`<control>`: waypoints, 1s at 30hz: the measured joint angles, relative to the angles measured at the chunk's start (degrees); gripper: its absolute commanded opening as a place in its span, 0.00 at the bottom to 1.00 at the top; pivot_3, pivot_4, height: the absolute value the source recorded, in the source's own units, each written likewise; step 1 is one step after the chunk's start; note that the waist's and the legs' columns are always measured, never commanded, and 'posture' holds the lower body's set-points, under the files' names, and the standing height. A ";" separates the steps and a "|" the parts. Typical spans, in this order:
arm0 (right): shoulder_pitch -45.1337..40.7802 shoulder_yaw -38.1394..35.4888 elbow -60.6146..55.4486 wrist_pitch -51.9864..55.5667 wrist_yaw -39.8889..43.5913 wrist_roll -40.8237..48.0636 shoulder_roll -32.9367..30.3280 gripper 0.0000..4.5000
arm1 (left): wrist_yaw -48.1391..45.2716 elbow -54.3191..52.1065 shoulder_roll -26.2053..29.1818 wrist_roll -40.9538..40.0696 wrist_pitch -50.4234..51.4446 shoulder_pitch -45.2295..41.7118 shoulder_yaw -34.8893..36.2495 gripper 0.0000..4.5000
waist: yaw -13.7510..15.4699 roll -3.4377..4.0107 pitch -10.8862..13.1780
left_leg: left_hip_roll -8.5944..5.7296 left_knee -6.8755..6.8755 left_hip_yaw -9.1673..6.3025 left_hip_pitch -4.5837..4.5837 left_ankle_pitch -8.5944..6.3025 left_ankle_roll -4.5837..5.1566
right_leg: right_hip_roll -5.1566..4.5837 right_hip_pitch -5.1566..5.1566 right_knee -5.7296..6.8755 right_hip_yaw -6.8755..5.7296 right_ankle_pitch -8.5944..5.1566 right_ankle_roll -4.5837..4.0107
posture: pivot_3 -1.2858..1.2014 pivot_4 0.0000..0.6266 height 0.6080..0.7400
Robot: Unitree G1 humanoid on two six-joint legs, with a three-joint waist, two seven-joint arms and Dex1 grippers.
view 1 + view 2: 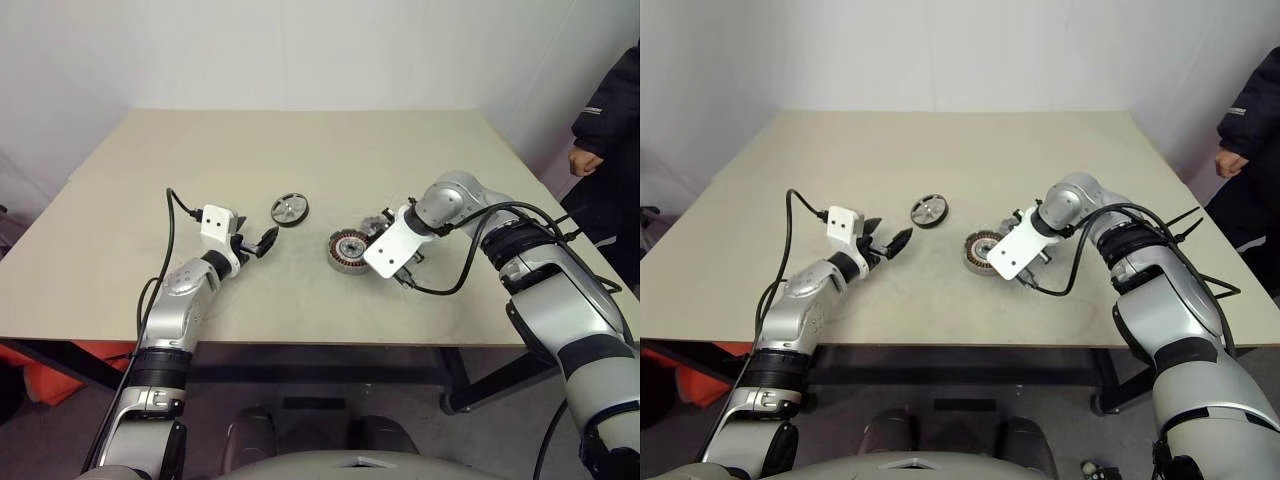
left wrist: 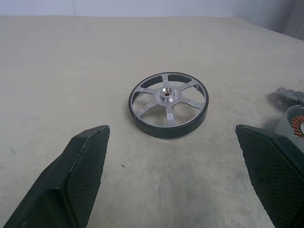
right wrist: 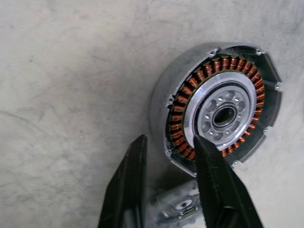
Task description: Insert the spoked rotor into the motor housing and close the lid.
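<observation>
On the beige surface (image 1: 300,150), the rigid, dark-rimmed silver spoked rotor (image 2: 168,104) lies just ahead of the wide-open, empty left jaws (image 2: 180,180), probably light, best pinched across its rim, while the right jaws (image 3: 168,180), part-open and holding nothing, straddle the rim of the copper-wound silver motor housing (image 3: 221,111).

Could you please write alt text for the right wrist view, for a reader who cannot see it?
The motor housing, a round silver-grey shell ringed with copper windings around a silver hub, lies open on the speckled grey table. The right gripper reaches over its near edge, its black fingers slightly apart.
</observation>
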 measured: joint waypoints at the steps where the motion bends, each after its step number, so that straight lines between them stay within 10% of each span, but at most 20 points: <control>1: 0.00 0.00 -0.22 0.01 -0.09 0.00 0.00 0.35 | 0.00 0.00 0.00 0.00 0.00 0.00 0.01 1.00 | 0.00 0.00 0.00 | 0.00 0.00 0.00 0.00 0.00 0.00 | 0.00 0.00 0.00 0.00 0.00 0.00 | 0.52 0.00 1.00; 20: 10.79 -14.30 -9.32 27.71 -13.32 9.41 2.66 0.35 | -0.32 -0.06 0.38 -0.01 0.05 0.03 0.06 1.00 | 0.16 -0.01 0.00 | -0.01 0.00 0.00 0.02 0.00 0.00 | -0.01 0.03 0.00 0.02 0.00 0.00 | 0.52 0.00 1.00; 25: 16.71 -18.93 -14.07 38.54 -18.00 13.77 4.86 0.00 | -0.53 0.00 0.53 0.00 0.09 -0.14 -0.03 1.00 | 0.14 0.00 0.01 | -0.01 -0.01 0.01 0.05 0.01 -0.02 | 0.00 0.02 0.03 0.02 0.00 0.01 | 0.52 0.00 1.00; 30: 20.33 -20.76 -23.34 46.79 -16.16 18.42 5.24 0.00 | -0.60 0.21 0.55 0.03 0.08 -0.38 -0.11 1.00 | 0.14 0.00 0.01 | -0.01 -0.01 0.01 0.08 0.01 -0.02 | 0.00 0.03 0.03 0.03 0.00 0.01 | 0.52 0.00 1.00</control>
